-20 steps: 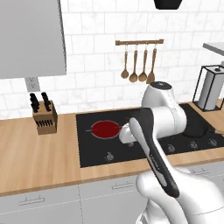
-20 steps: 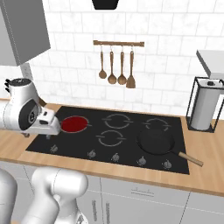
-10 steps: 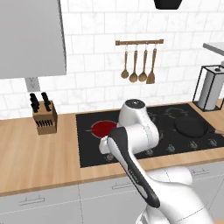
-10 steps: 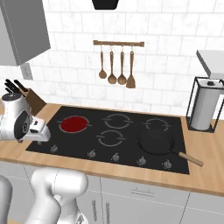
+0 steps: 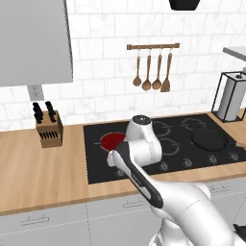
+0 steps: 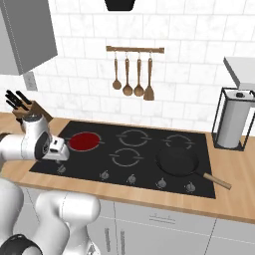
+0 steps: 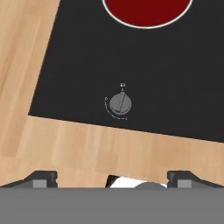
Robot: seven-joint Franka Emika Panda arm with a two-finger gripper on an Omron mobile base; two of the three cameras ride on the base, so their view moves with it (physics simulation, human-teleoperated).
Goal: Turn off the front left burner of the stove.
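Note:
The stove (image 6: 149, 177) is a wide black glass cooktop set in the wooden counter. Its front left burner (image 6: 83, 141) glows bright red, and I see the disc again in the left base view (image 5: 111, 141) and at the top of the hand view (image 7: 146, 11). My gripper (image 6: 59, 159) hangs over the stove's front left corner, pointing down. Straight below it lies the leftmost small silver knob (image 7: 120, 103), its mark turned off the zero. The fingertips (image 7: 41, 177) stand wide apart, open, with nothing between them and clear of the knob.
A black frying pan (image 6: 177, 160) with a wooden handle sits on the right front ring. A knife block (image 5: 49, 129) stands on the counter at the left. Wooden spoons (image 6: 132, 74) hang on the wall, and a paper towel holder (image 6: 233, 123) stands at the right.
The arm has swung left and down, bringing the hand from higher up and nearer my base to the cooktop's front left corner over the leftmost knob. The burner stays red.

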